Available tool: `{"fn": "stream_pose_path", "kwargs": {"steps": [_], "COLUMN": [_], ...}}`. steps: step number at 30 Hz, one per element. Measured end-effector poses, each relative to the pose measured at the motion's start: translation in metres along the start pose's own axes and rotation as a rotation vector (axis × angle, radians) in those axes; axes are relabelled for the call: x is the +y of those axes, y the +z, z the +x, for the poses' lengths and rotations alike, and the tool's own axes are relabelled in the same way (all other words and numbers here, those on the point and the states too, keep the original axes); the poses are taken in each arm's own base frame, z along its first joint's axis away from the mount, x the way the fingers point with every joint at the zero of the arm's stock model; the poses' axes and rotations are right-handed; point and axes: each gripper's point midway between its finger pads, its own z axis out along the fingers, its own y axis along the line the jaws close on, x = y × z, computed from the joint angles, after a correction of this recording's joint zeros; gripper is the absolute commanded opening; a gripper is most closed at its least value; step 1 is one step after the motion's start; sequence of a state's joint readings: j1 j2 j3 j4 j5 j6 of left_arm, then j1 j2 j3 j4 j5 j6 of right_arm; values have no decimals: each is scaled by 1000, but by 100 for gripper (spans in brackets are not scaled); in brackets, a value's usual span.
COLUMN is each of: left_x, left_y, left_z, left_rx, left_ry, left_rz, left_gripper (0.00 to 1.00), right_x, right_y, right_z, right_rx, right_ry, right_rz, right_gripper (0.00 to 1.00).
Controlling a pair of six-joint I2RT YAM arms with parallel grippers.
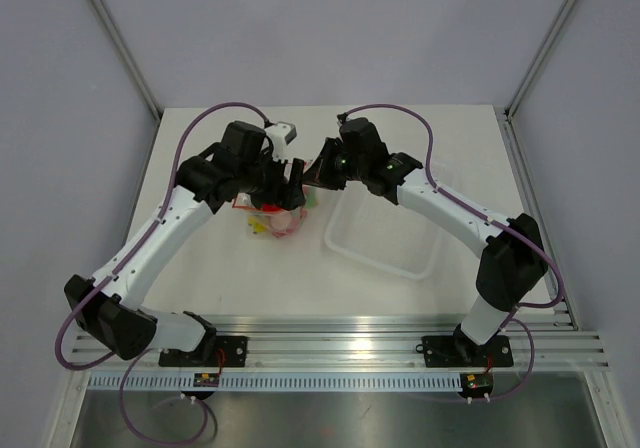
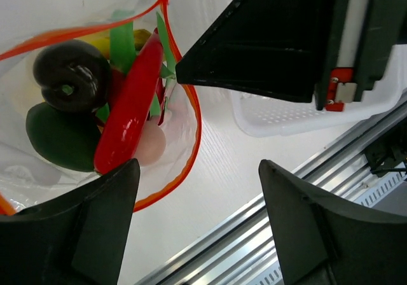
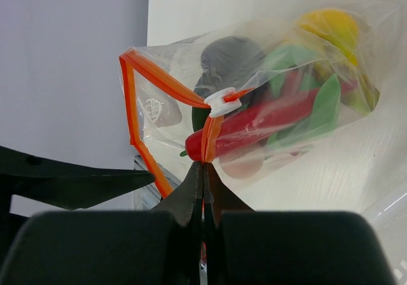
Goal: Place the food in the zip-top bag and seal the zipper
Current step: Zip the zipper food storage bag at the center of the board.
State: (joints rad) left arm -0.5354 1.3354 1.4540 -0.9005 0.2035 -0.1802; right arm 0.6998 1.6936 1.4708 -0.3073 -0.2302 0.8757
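Right hand point(image 3: 203, 170) pinches the zipper point(image 3: 166, 83) of one bag point(image 3: 170, 116) holding one chilli point(image 3: 267, 123), one avocado point(image 2: 60, 139); left hand point(image 2: 198, 189) spread.

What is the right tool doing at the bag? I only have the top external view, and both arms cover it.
Observer: The right wrist view shows the right tool shut on the zipper, close to its white slider.
Operator: Is the mouth sealed?
Observer: No. In the left wrist view the strip forms an open loop around the mouth of the zip-top bag.
Operator: Any food inside?
Observer: Yes. The chilli, avocado and dark round fruit lie inside the bag.
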Motion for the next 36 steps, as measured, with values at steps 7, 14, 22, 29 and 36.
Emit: {"fn": "stream_pose_path", "kwargs": {"steps": [7, 14, 22, 29, 36], "left_x": [-1, 11, 20, 28, 30], "left_y": [27, 46, 56, 53, 37], "left_z": [5, -1, 8, 17, 10], "left_rx": [2, -7, 28, 38, -9], "left_ry": [34, 34, 48, 53, 67], "left_rz": [-32, -89, -138, -160, -154], "left_gripper": [61, 21, 0, 0, 0], "right_x": [0, 3, 2, 4, 22], "right_y": [0, -1, -2, -27, -95], "right_z": [1, 4, 4, -4, -45], "right_rx": [2, 23, 28, 0, -169], "right_ry": [12, 20, -19, -155, -418], "right_rz": [1, -13, -16, -13, -83], "right_gripper": [0, 0, 58, 71, 75]}}
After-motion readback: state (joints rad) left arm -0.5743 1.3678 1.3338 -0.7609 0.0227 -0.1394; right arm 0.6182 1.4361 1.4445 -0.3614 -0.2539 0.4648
